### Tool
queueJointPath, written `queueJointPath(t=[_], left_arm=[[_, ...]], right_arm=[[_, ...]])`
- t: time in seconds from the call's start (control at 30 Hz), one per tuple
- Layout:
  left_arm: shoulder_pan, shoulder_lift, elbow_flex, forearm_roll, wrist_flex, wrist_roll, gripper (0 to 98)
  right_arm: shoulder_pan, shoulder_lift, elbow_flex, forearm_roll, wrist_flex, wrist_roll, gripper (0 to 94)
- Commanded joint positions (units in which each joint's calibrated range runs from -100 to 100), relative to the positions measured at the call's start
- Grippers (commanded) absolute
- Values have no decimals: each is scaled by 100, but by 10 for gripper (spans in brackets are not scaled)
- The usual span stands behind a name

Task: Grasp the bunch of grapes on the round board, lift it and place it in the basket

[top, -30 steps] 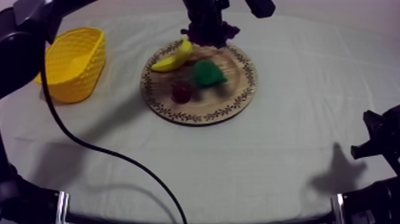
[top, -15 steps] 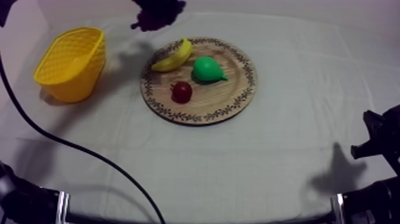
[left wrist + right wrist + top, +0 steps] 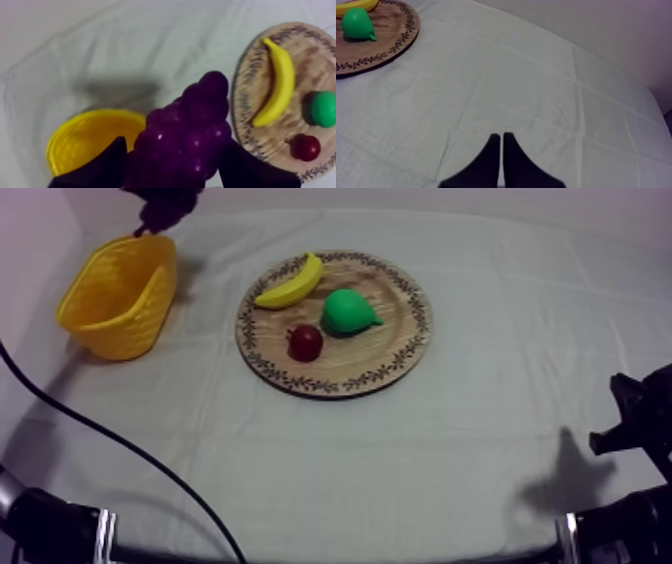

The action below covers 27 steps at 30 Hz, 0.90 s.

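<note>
A dark purple bunch of grapes hangs in the air over the far end of the yellow basket, with my left gripper shut on it. In the left wrist view the grapes sit between the black fingers, above the basket and beside the wooden board. My right gripper rests low at the table's right side, its fingers together as a narrow wedge over bare cloth.
The round wooden board lies at the table's middle with a banana, a green pear and a small red fruit on it. Cloth between board and basket is bare.
My left gripper has carried the grapes leftward, from over the board's far rim to above the basket's far end. The right arm has not moved.
</note>
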Motion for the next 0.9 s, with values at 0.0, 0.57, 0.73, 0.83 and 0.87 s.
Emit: queueJointPath(t=[0.0, 0.57, 0.73, 0.83, 0.87], left_arm=[[-247, -40, 35, 7, 36, 16, 433], [-1111, -459, 530, 106, 289, 243, 442], [-1131, -419, 604, 181, 307, 280, 450], [-1134, -320, 658, 251, 310, 293, 457], [-1134, -277, 686, 278, 311, 297, 459]], right_arm=[[-3, 0, 0, 1, -2, 1, 3], [-3, 0, 0, 1, -2, 1, 3], [-3, 0, 0, 1, -2, 1, 3], [-3, 0, 0, 1, -2, 1, 3], [-3, 0, 0, 1, -2, 1, 3]])
